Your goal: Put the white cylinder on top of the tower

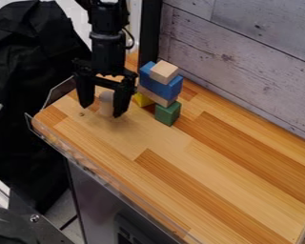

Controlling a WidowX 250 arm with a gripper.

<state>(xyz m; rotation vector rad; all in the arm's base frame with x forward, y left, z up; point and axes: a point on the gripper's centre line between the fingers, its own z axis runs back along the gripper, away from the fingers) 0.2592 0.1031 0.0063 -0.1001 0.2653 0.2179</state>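
Clear guard (96, 172) edges counter (238, 176); spread tool (102, 110) at cylinder (106, 101), near tower (161, 87).

The white cylinder (106, 104) stands upright at upper left; the tower (161, 87), upper middle, rises from green and yellow blocks through tan and blue to pale wood.

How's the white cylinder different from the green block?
The white cylinder is round and pale; the green block is boxy and darker. The white cylinder is apart from the tower, while the green block is at its bottom. Each is just one colour.
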